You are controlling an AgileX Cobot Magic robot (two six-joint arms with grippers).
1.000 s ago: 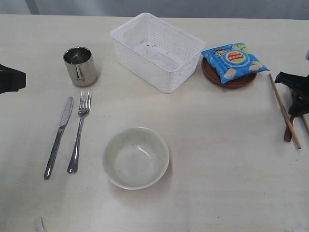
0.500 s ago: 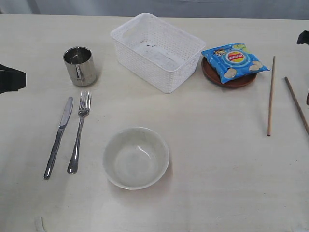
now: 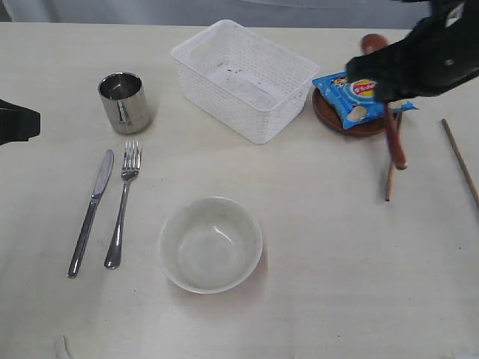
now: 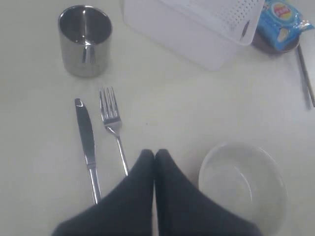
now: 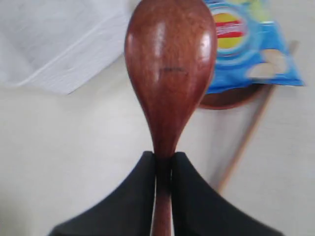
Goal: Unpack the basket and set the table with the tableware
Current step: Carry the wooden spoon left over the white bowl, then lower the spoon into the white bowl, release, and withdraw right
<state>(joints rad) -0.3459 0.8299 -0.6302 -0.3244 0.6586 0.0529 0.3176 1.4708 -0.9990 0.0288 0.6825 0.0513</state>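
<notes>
My right gripper (image 5: 164,156) is shut on the handle of the dark red-brown spoon (image 5: 170,64), held in the air over the brown plate (image 3: 353,126); in the exterior view the spoon (image 3: 397,142) hangs tilted there. The empty white basket (image 3: 243,78) stands at the back middle. The steel cup (image 3: 123,101), knife (image 3: 91,213), fork (image 3: 123,202) and off-white bowl (image 3: 211,243) rest on the table (image 3: 314,247). One chopstick (image 3: 390,176) lies below the plate, another (image 3: 460,161) near the right edge. My left gripper (image 4: 155,153) is shut and empty, above the table at the left edge of the exterior view.
A blue chip bag (image 3: 361,93) lies on the brown plate. The left arm (image 3: 15,123) shows only at the left edge of the exterior view. The right arm (image 3: 434,56) covers the back right corner.
The right gripper left the right edge, rose out of view, and now hovers over the plate with the spoon. One chopstick has shifted left toward the plate. The left arm has not moved.
</notes>
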